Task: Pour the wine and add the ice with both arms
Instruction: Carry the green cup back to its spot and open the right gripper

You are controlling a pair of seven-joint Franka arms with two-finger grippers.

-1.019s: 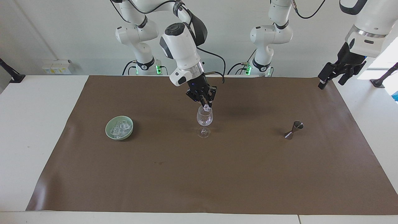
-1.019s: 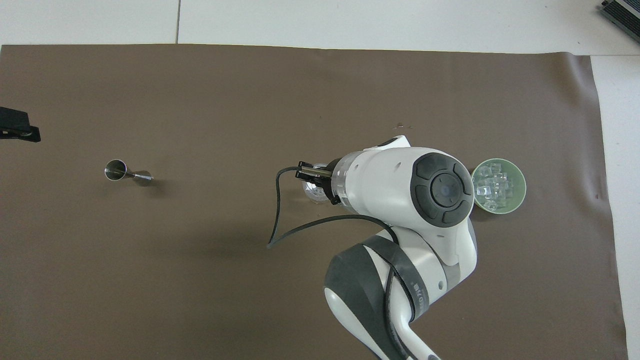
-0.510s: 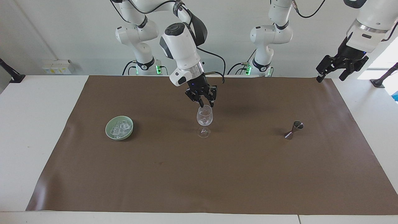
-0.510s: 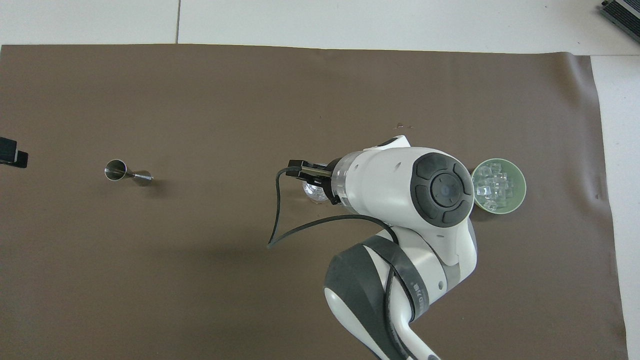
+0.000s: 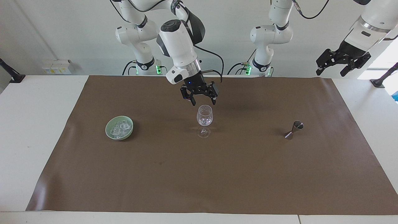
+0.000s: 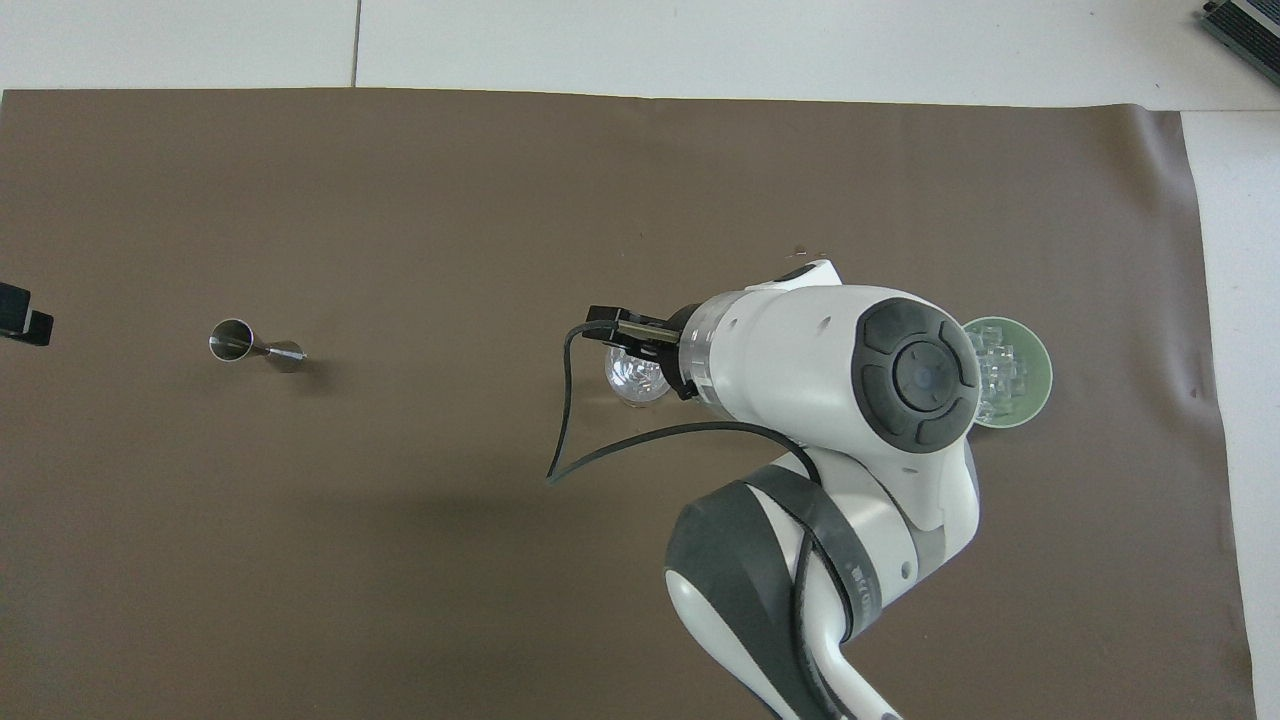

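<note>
The right hand (image 5: pixel 202 100) hung open and empty just above the glass (image 5: pixel 204 120) at the centre of the facing frame, its fingers spread over the rim without touching it. A cube or two of ice (image 5: pixel 204 119) seemed to lie in the glass's bowl, though clear cubes against clear glass were hard to separate. The rest of the ice (image 5: pixel 119 128) sat heaped in the green bowl (image 5: pixel 109 132) at centre left of that frame, on the brown mat (image 5: pixel 199 174) that covered the counter (image 5: pixel 37 124).

By this reading, the step in hand was adding ice, with one drop just finished. If more ice was wanted, the next move would call for the right hand to swing across to the bowl, come down among the cubes and close on one of them; the cubes look slippery and tightly packed, so a clean pinch would need care.

The left hand (image 5: pixel 343 60) waited open in the upper right of the facing frame, over the mat's edge. A jigger (image 5: pixel 293 129) stood at centre right.

In the overhead frame the right arm covered part of the bowl and the upper side of the glass, and hid its own fingertips. Only a black corner of the left hand showed at that frame's left edge. No wine bottle appeared in either frame, and whether the glass or jigger held any liquid could not be told.
</note>
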